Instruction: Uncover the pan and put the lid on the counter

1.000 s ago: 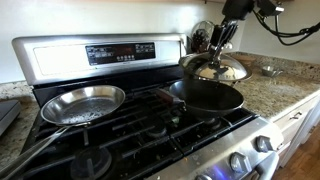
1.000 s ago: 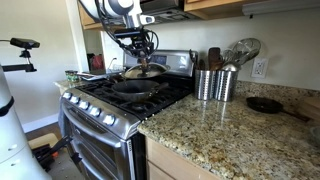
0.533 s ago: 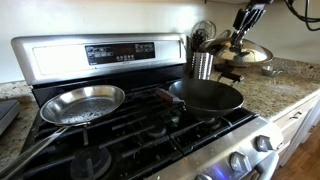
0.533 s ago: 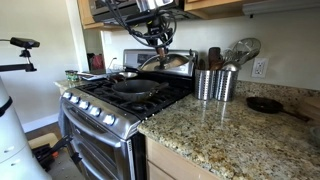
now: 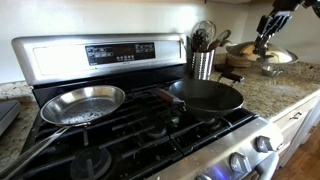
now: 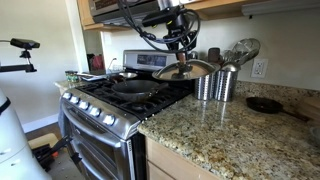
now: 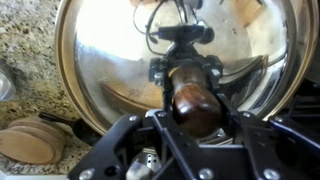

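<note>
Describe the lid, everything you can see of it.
The lid is round, shallow-domed and shiny, with a bright metal rim and a dark knob at its centre. The gripper is shut on that knob and holds the lid in the air, roughly level. It is off the pan and hangs near the utensil holders, above the counter. Only the gripper touches it.
</note>
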Controlling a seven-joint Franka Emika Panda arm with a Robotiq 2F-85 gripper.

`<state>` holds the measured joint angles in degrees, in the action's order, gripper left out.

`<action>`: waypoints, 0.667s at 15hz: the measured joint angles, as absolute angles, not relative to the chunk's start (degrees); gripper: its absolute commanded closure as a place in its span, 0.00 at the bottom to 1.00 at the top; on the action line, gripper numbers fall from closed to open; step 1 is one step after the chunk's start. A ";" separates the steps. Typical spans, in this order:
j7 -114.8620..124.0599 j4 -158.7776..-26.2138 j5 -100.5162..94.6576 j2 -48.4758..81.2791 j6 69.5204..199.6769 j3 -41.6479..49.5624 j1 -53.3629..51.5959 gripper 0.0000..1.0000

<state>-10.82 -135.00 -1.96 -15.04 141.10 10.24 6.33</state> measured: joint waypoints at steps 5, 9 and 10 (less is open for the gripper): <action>-11.44 -132.64 -1.61 -8.90 141.23 13.48 8.55 0.80; -13.85 -128.84 0.68 -2.07 141.82 14.60 9.30 0.80; -14.81 -127.81 1.88 -0.27 141.92 14.61 9.39 0.80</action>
